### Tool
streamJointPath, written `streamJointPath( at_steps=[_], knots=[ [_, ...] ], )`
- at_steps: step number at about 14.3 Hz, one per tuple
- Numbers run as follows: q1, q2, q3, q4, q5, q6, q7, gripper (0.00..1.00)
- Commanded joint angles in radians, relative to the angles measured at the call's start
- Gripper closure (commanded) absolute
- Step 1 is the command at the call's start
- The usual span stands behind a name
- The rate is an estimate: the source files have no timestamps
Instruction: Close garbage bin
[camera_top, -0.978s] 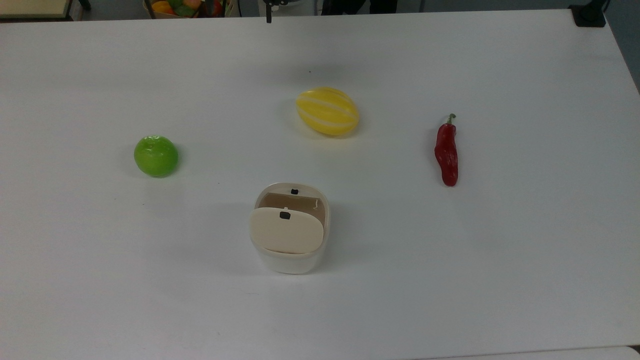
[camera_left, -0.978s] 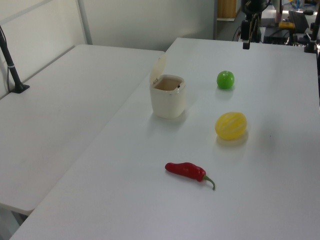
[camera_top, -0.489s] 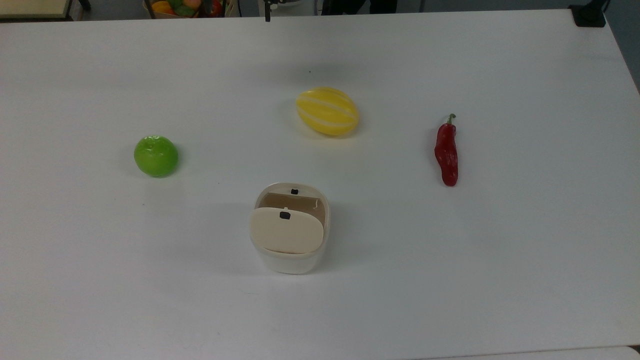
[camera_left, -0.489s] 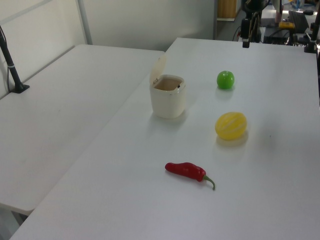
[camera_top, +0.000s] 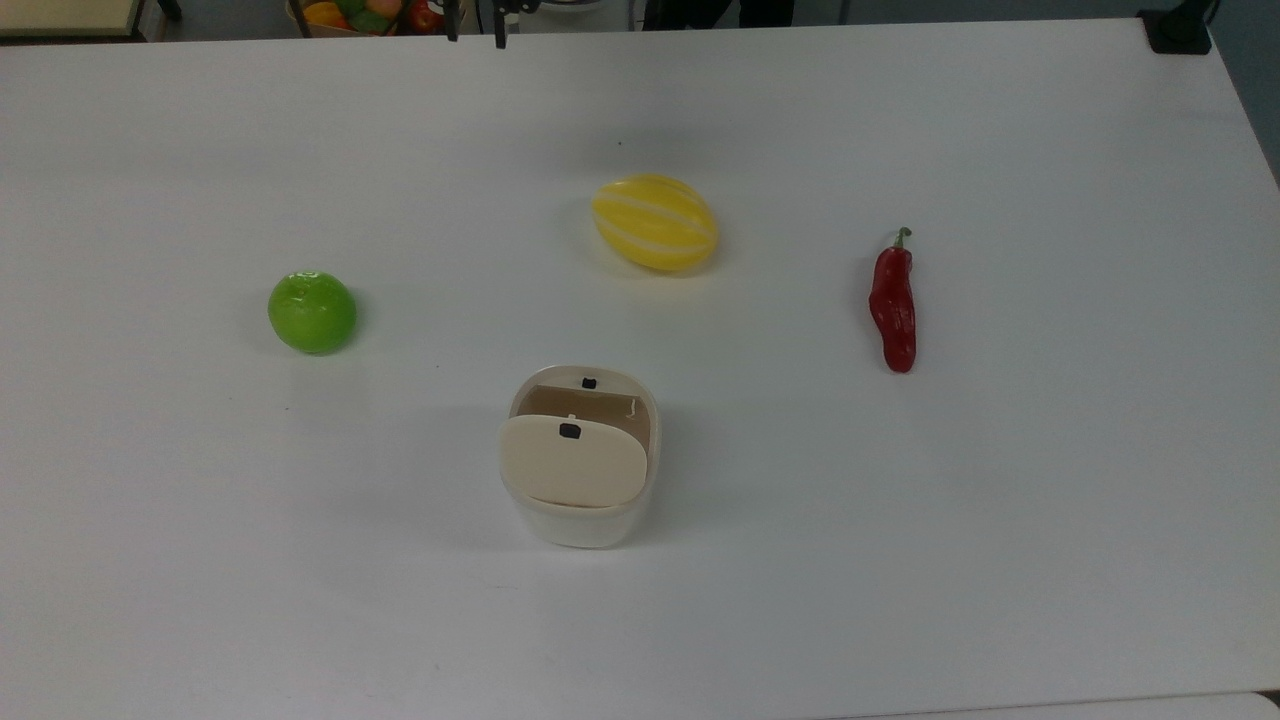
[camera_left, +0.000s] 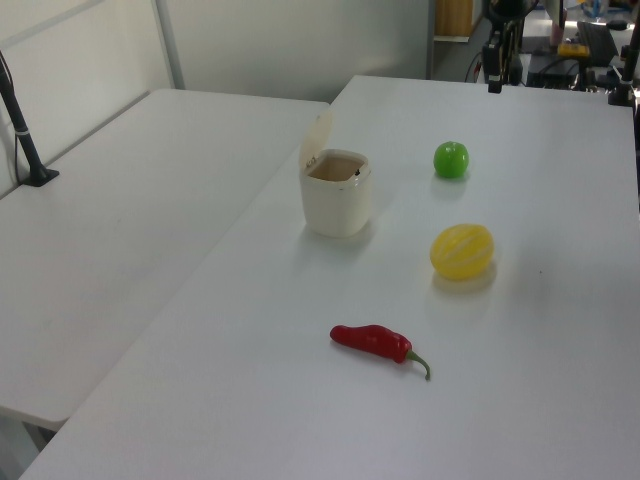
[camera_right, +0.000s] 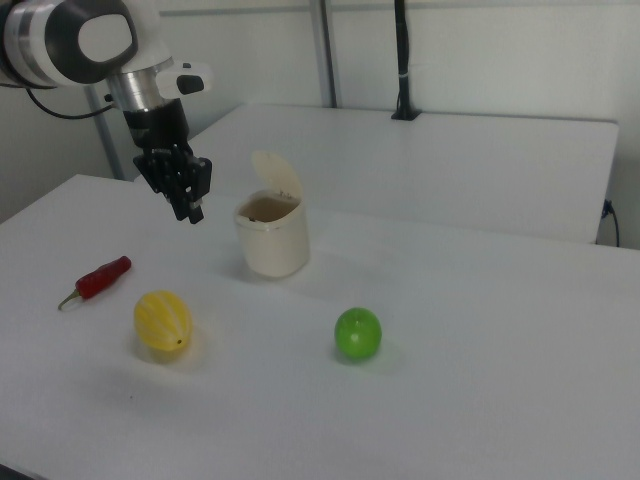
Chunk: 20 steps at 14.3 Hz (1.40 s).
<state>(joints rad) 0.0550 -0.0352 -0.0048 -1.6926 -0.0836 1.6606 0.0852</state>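
In the top view, the garbage bin (camera_top: 580, 470) stands on the white table (camera_top: 1000, 500) a little below the picture's middle, its beige lid (camera_top: 573, 460) tilted up so that the brown inside shows behind it. A green apple (camera_top: 312, 312) lies well apart toward the top view's left, a yellow striped melon (camera_top: 655, 222) sits above the bin, and a red chili pepper (camera_top: 892, 309) lies well apart toward the top view's right. At the top edge two dark fingertips of the gripper (camera_top: 476, 25) hang side by side with a clear gap between them, so the hand is spread and holds nothing. In the left view, the bin (camera_left: 336, 192) sits near the table's left edge with its lid (camera_left: 316, 138) raised on the far left side; the apple (camera_left: 451, 159) is to its right, the melon (camera_left: 462, 250) nearer the camera, and the pepper (camera_left: 375, 342) nearest of all. The gripper (camera_left: 494, 70) hangs above the far end of the table, well apart from the bin. In the right view, the arm (camera_right: 90, 45) reaches in from the upper left and its gripper (camera_right: 187, 200) points down in the air just left of the bin (camera_right: 272, 235), not touching it. The lid (camera_right: 275, 175) stands up at the back of the tub. The pepper (camera_right: 98, 278), the melon (camera_right: 163, 320) and the apple (camera_right: 358, 333) lie in front.
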Motion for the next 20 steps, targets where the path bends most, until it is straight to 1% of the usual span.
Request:
streamJointPath(
  at_steps=[1, 5, 8, 10, 12, 14, 16, 18, 20],
  knots=[
    [0.006, -0.006, 0.002, 0.004, -0.002, -0.024, 0.004, 1.0],
    [0.011, 0.004, 0.002, 0.005, -0.002, -0.016, 0.002, 1.0],
    [0.016, 0.04, 0.006, 0.014, -0.002, -0.015, -0.001, 1.0],
    [0.017, 0.095, 0.011, 0.063, -0.001, 0.001, 0.001, 1.0],
    [0.017, 0.129, 0.012, 0.093, -0.004, 0.072, 0.007, 1.0],
    [0.016, 0.158, 0.012, 0.125, -0.002, 0.196, 0.007, 1.0],
    [0.014, 0.178, 0.012, 0.136, -0.002, 0.289, -0.002, 1.0],
    [0.014, 0.222, 0.012, 0.149, -0.004, 0.42, 0.002, 1.0],
    [0.013, 0.268, 0.012, 0.203, 0.002, 0.525, 0.008, 1.0]
  ],
)
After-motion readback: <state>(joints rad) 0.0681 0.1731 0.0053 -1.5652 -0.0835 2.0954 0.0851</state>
